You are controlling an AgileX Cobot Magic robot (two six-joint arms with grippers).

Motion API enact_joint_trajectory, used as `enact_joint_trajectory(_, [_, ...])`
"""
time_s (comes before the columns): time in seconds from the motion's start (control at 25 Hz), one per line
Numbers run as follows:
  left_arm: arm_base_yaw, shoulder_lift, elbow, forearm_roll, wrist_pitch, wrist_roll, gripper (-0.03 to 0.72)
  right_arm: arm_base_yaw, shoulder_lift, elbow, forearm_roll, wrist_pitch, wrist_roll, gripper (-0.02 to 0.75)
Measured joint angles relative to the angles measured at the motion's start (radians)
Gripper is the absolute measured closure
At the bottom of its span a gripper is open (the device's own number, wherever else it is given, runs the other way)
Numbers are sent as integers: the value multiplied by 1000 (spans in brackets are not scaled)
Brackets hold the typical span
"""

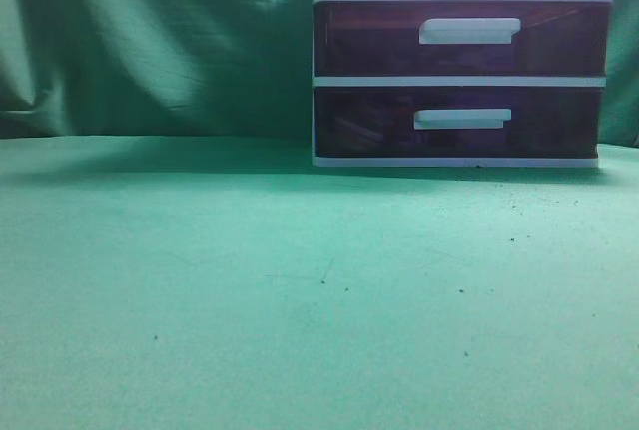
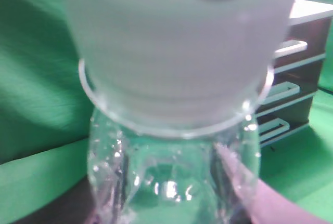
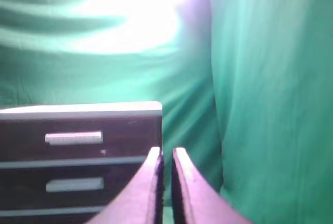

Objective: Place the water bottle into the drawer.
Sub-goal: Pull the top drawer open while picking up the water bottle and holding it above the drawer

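Where the left wrist view looked down its own arm, we saw the left gripper [image 2: 171,193] clamped on the water bottle [image 2: 171,130], one pale finger [image 2: 250,187] pressing the clear shoulder at about four o'clock. The bottle's white cap [image 2: 177,37] filled the frame toward twelve o'clock, blurred by closeness. At three o'clock stood the drawer unit [image 2: 299,73], well apart from the bottle.

In the right wrist view we found the right gripper [image 3: 166,187] with its two fingers nearly together and nothing between them, hanging in the air. At nine o'clock from it sat the unit, with the drawer [image 3: 73,139] topmost and pushed in.

In the exterior view we saw the unit on the green table [image 1: 300,300], toward one o'clock; neither arm appeared there.
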Motion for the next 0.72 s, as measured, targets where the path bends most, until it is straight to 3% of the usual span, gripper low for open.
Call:
enact_joint_trajectory(0.16, [-98,-24,-2,7,100,-8,391,0,57,-165,4,140,-106,690])
enact_joint_trajectory(0.36, [-199,-16,-2,7,170,-8,391,0,329,-411,-35,389,-315,690])
enact_joint_trajectory(0.6, [-216,6,-2,7,176,-9,391,9,703,-624,-45,517,-629,690])
enact_joint_trajectory(0.72, [-216,10,-2,7,183,-10,391,79,841,-718,-48,520,-751,690])
